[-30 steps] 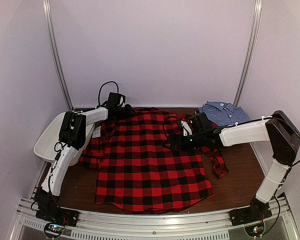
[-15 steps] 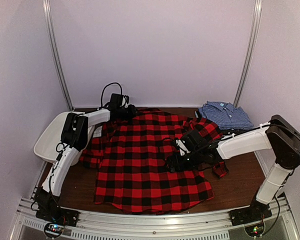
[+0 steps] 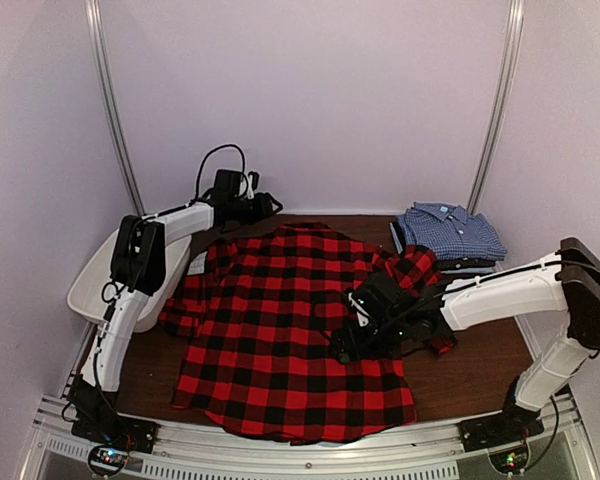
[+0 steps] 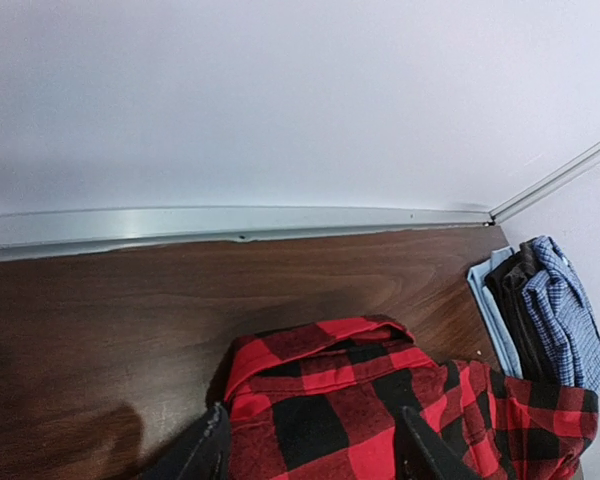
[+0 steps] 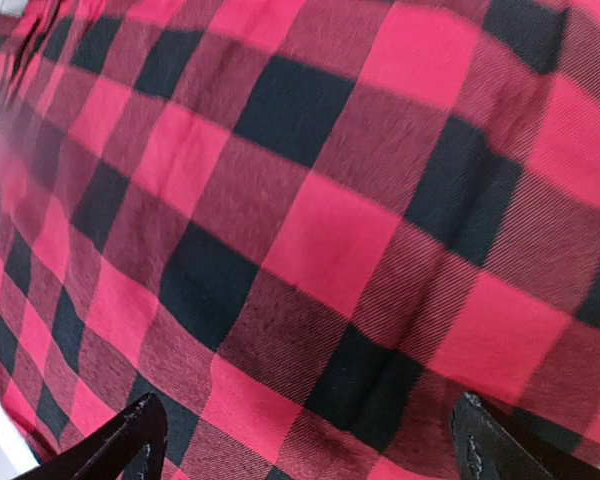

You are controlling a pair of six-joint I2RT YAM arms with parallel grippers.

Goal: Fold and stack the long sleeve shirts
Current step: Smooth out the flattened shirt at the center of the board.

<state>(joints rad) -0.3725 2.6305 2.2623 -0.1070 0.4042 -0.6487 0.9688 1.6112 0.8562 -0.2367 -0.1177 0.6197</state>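
**Top view.** The red-and-black plaid shirt (image 3: 280, 340) lies spread over the middle of the tabletop (image 3: 480, 365), with its collar toward the far edge and its hem at the near edge. It is probably laid flat like this so that it can be folded. One sleeve is bunched against the white tub (image 3: 90, 280) at the left edge. The other sleeve (image 3: 420, 268) is heaped near the right side and is not yet laid across the body. The blue-and-white check shirt (image 3: 450, 230) sits folded in the far right corner, apart from the working area, and is the top of the stack. The left fingers (image 3: 265, 208) hover at the far edge, just beyond the collar. The right fingers (image 3: 352, 338) hang low over the plaid shirt's right half, beside the heaped sleeve, which I judge they will deal with next.

**Left wrist view.** Two dark fingertips show at the bottom, spread apart with nothing pinched between them. The collar (image 4: 320, 375) rests on the wood below them, released, and looks arranged square to the far edge. The check shirt shows at the right.

**Right wrist view.** Plaid cloth fills the frame. The fingertips sit at the two bottom corners, spread wide and gripping nothing. I cannot tell whether they touch the cloth.
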